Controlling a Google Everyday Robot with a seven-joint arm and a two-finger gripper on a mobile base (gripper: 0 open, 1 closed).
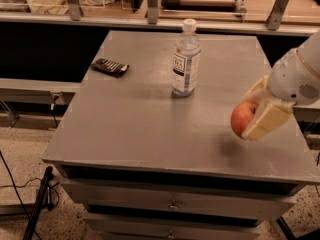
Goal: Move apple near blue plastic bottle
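Observation:
The red-orange apple (241, 118) is held between the cream fingers (265, 121) of my gripper (252, 115) at the right of the grey table, lifted a little above the top with a shadow under it. The gripper is shut on the apple. The clear bluish plastic bottle (185, 60) with a white cap stands upright at the table's far middle, to the upper left of the apple and well apart from it.
A flat dark striped packet (109, 67) lies at the table's far left. The grey table (145, 129) has drawers below its front edge. A counter with metal posts runs behind it. A dark stand and cables sit on the floor at the lower left.

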